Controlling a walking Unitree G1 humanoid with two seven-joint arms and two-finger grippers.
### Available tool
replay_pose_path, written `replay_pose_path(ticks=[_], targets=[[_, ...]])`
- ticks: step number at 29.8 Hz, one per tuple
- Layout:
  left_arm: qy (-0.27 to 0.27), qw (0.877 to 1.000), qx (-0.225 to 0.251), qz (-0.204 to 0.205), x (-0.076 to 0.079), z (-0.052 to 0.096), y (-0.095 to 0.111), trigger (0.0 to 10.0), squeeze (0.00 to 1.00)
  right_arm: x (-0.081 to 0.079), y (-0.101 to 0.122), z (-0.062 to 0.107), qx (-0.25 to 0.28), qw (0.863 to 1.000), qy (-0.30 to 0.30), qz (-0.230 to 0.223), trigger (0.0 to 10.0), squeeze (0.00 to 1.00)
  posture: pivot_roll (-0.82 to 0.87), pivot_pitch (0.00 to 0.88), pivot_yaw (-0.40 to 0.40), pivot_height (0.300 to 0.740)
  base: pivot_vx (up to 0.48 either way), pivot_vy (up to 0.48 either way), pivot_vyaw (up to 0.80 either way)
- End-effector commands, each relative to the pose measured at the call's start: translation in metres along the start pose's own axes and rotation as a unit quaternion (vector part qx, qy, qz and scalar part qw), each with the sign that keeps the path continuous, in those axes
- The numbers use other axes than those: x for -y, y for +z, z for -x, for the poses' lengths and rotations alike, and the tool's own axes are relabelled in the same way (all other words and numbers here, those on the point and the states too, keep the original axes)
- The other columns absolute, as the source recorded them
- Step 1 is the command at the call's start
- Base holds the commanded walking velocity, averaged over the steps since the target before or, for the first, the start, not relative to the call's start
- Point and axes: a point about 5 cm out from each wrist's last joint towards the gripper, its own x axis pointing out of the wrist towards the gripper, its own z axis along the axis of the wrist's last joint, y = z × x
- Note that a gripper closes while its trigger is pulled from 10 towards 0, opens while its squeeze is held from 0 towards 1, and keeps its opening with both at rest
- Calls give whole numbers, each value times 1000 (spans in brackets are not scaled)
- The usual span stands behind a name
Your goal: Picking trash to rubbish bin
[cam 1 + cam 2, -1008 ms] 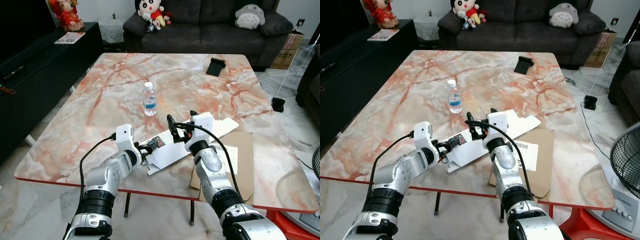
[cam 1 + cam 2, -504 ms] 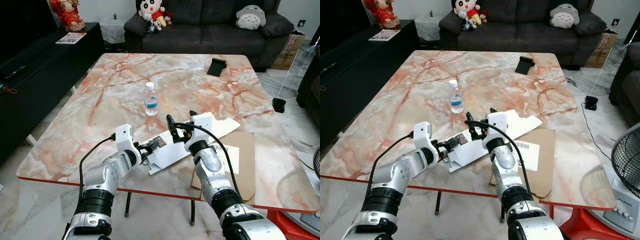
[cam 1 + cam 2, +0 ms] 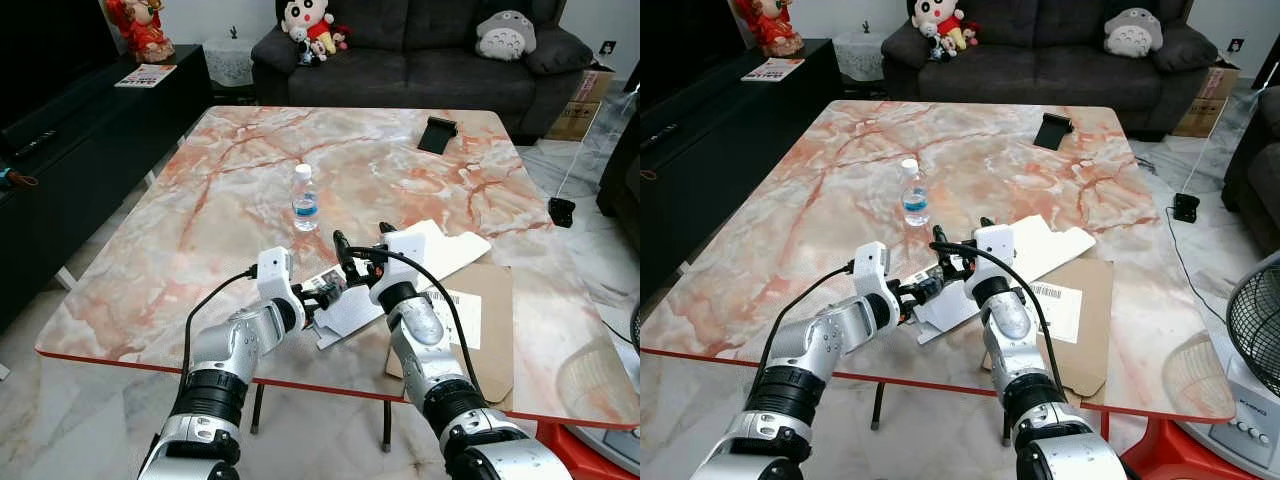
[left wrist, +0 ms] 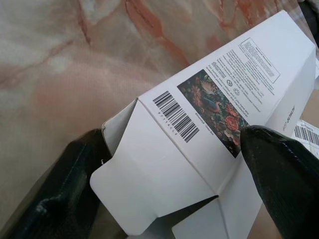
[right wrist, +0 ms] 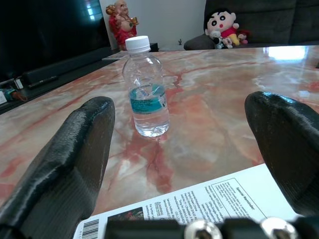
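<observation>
Plastic bottle (image 3: 304, 197) stands beyond carton (image 3: 400, 275) — brown cardboard (image 3: 492, 310) beside.

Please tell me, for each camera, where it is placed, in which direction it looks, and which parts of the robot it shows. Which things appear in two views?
Left and right eye views: on the head, looking forward and down at the marble table; both silver arms show.
Left wrist view: on the left arm, looking along the left tool, open around the white box.
Right wrist view: on the right arm, looking along the open right tool at the water bottle.
Shared: the white box and marble table appear in every view; the bottle in the eye views and right wrist view.
</observation>
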Motion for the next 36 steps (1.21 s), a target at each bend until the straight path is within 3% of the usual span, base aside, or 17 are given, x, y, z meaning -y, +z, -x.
replay_pose_path(ticks=[1,2,3,4,5,36], targets=[[-7,1000,-14,10,3,-3,-5,6980,0,-2,-1,0,-2,1000,1,-1,10000,0,36,0,49,740,0,0,0],[-7,1000,-13,15,2,-3,-5,4392,0,-2,-1,0,-2,1000,1,-1,10000,0,36,0,49,740,0,0,0],[-7,1000,-13,18,2,-4,-5,4392,0,-2,-1,0,-2,1000,1,-1,10000,0,36,0,49,740,0,0,0],[-7,1000,-13,20,2,-4,-5,2667,0,-2,-1,0,-2,1000,1,-1,10000,0,36,0,49,740,0,0,0],[-7,1000,-12,19,2,-4,-5,0,0,-2,-2,1,-3,1000,0,-1,10000,0,36,0,51,740,0,0,0],[-17,999,33,24,-1,-3,6,0,0,-3,-1,-1,-3,1000,0,-2,10000,0,37,0,50,740,0,0,0]])
